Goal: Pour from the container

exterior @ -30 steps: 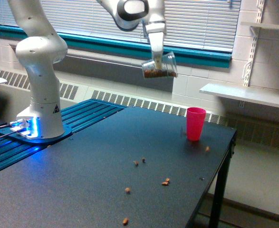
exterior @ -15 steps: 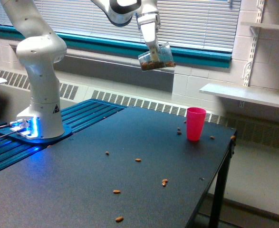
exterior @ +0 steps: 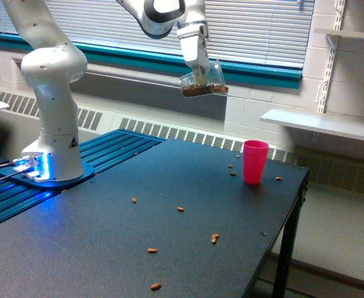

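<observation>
Your tool (exterior: 198, 72): clamped on the clear container (exterior: 204, 81), held tilted high above the worktop (exterior: 95, 248), up and left of the pink cup (exterior: 255, 161), brown pieces inside.

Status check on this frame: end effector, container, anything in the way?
End effector shut on clear container, held tilted high above the table. Brown pieces inside container; others scattered on table. Pink cup upright, off to the exterior view's right. Nothing blocking.
</observation>
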